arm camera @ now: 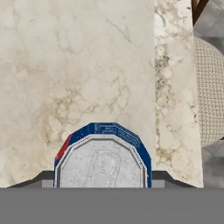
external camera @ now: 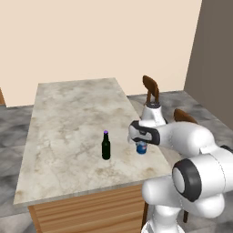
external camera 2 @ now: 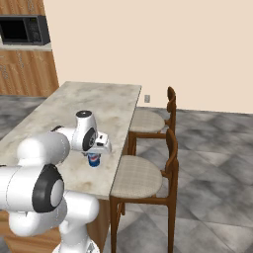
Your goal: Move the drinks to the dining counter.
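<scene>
The bottle (external camera: 106,145) stands upright on the dining counter (external camera: 68,118), toward its near half and well in from the edges. To the right of it, apart from it and close to the counter's right edge, the can (external camera: 141,148) stands upright on the marble as well. The gripper (external camera: 140,144) hangs straight down over the can, its hand just above the silver top, so that in both base views the blue body of the can (external camera 2: 94,159) shows beneath the white hand. In the hand view the can's top (arm camera: 103,164) fills the lower middle, with a dark fingertip (arm camera: 164,176) on either side of it; the jaws sit around the can, but whether the pads press on its wall I cannot tell. Two wooden chairs stand along the counter's right side, the nearer chair (external camera 2: 148,180) just beside the can's stretch of edge, the farther chair (external camera 2: 158,116) beyond it. A microwave (external camera 2: 24,29) sits on a shelf at the far left wall.
</scene>
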